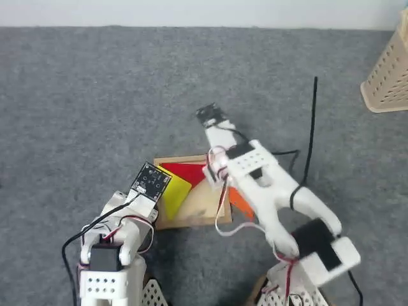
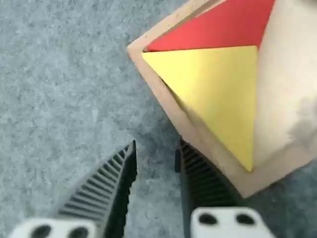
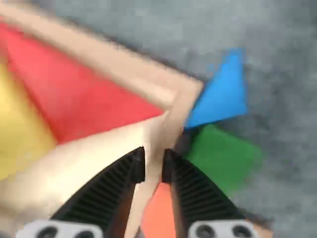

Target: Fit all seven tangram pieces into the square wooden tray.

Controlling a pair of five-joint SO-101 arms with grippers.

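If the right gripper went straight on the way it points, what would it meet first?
Most likely the wooden tray's wall, close to the corner beside the blue piece; the right gripper is lined up on it, though height is unclear.

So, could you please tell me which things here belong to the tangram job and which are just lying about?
Job: wooden tray, red piece, yellow piece, orange piece, blue piece, green piece.
Lying about: basket, black cable.

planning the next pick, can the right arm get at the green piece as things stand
Probably yes. The green piece lies uncovered on the carpet just outside the tray corner, close to the right claw; the blue piece only sits beside it.
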